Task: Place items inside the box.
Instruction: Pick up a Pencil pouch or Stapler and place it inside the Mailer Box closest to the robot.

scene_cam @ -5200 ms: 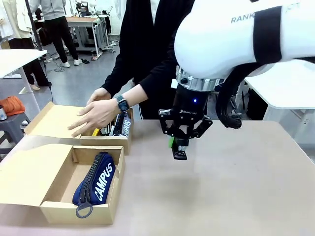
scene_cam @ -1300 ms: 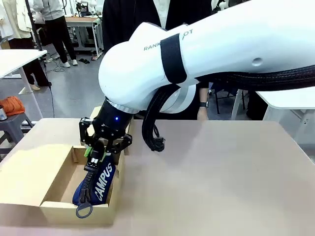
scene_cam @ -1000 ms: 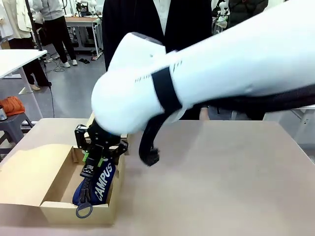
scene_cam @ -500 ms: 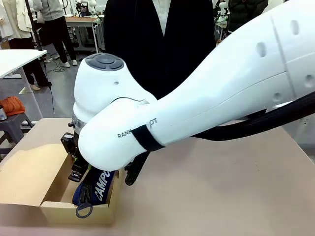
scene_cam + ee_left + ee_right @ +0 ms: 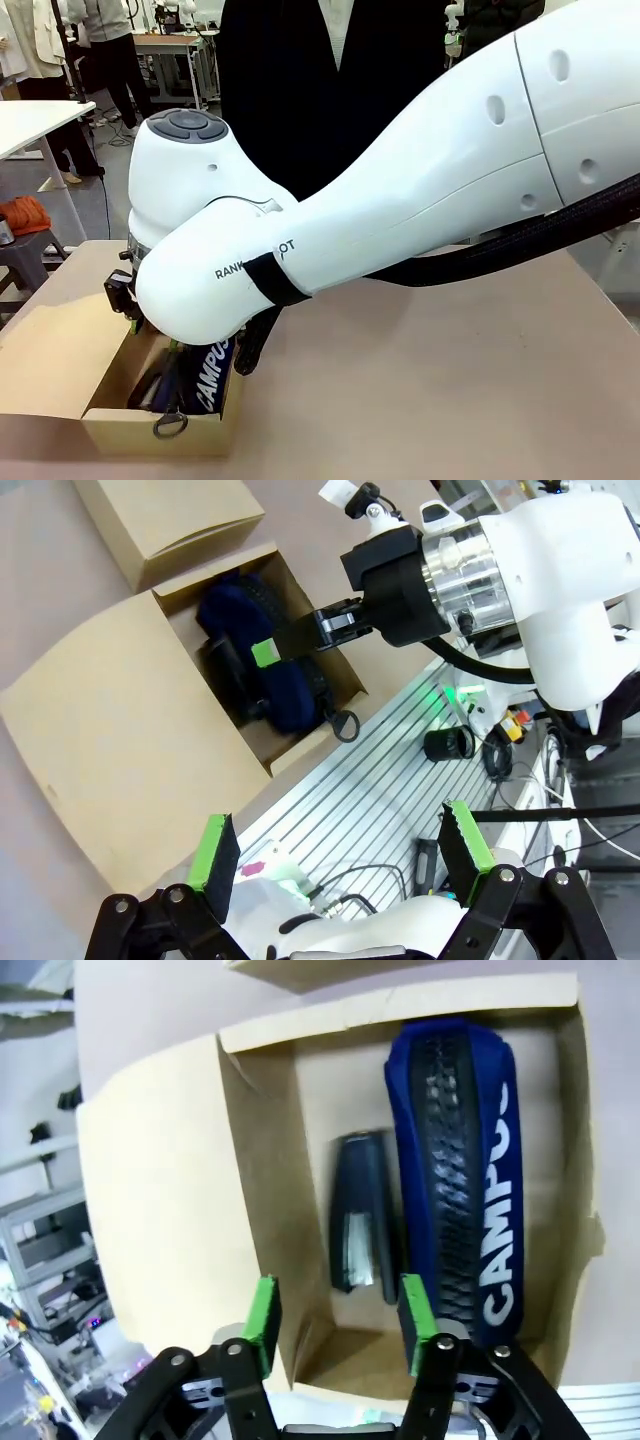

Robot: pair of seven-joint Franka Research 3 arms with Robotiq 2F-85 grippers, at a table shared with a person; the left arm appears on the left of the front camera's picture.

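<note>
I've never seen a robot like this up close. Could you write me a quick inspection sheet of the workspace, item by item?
Surface: tan table, smooth.
Job's things: open box holds a navy pouch and a black stapler, side by side.
Clutter: second box, shut, beside the open one.
Claws: right claw open above the stapler, holding nothing; left claw open, empty, high over the table's edge.
Cables: black hose along the right arm; wires below the table.
Surroundings: person in dark clothes at the far side; other tables behind.
</note>
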